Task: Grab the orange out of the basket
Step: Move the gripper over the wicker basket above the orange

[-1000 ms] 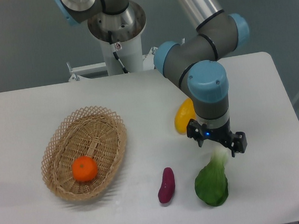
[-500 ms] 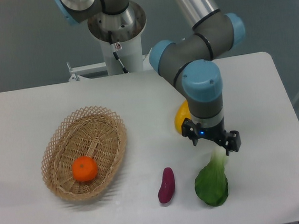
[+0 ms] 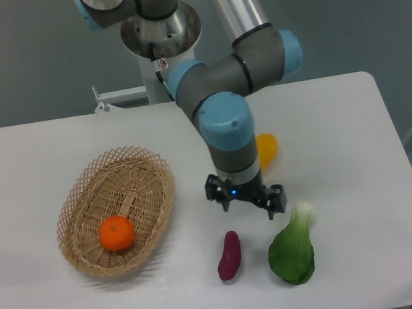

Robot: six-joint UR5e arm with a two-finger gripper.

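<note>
The orange [image 3: 116, 232] is small, round and bright orange. It lies inside the light tan woven wicker basket [image 3: 85, 188] at the left of the table, near the basket's front end. My gripper [image 3: 245, 200] hangs over the middle of the table, well to the right of the basket and just above a purple vegetable. Its fingers point down and stand apart, with nothing between them.
A purple eggplant-like vegetable [image 3: 229, 255] lies in front of the gripper. A green leafy bok choy [image 3: 293, 249] lies to its right. A yellow-orange fruit [image 3: 267, 149] sits behind the arm's wrist. The robot's base [image 3: 159, 35] stands at the back edge.
The arm has swung left, from above the bok choy to the middle of the table, nearer the basket. The yellow fruit now shows on the arm's right side. The orange has not moved.
</note>
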